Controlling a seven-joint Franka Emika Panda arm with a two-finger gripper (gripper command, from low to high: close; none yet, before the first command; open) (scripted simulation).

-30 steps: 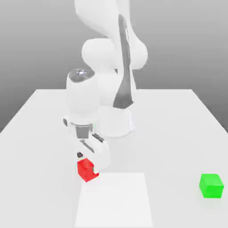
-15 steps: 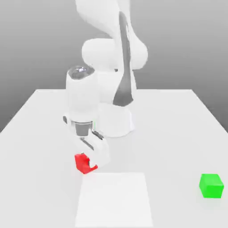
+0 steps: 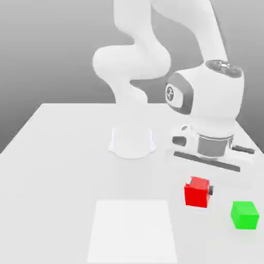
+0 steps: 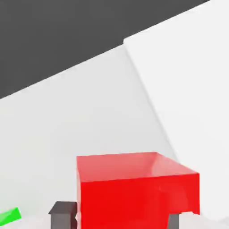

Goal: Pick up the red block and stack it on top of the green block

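Of red blocks, one point(image 3: 197, 196): up from the table, to the exterior view's left of the green block point(image 3: 245, 215), near but apart from it, and not on top of it. Of grippers also one point(image 3: 199, 187), clamped on the red block, with one finger at each of two opposite sides. Of dark fingertips, two by count in the hand view, with red between them. Of green blocks, just one, with flat bare top, resting on the table.

Further around the green block: to the exterior view's left of it, beyond the red block, one pale square sheet point(image 3: 134, 232), lying flat. Farther back from the green block, and also to the exterior view's left, one round robot base point(image 3: 132, 143). Behind the green block and higher, one big white arm point(image 3: 214, 98). Under everything, green block included, one wide pale table point(image 3: 56, 180).
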